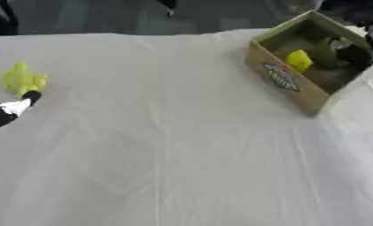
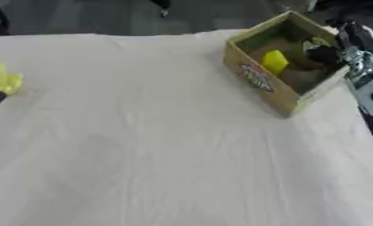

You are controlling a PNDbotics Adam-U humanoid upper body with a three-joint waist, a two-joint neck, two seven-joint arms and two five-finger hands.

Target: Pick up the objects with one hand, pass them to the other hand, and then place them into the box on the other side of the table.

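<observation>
Touching left fingers [image 1: 27,98] (tips only): nothing.

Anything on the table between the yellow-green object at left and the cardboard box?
Nothing: only bare white cloth lies between the yellow-green object and the box, in the left eye view.

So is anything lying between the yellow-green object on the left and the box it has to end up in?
Nothing visible does. The yellow-green object sits at the table's left edge, with the left robot hand right beside it. Only bare white cloth lies between it and the cardboard box at the far right, where the right robot hand reaches inside.
</observation>
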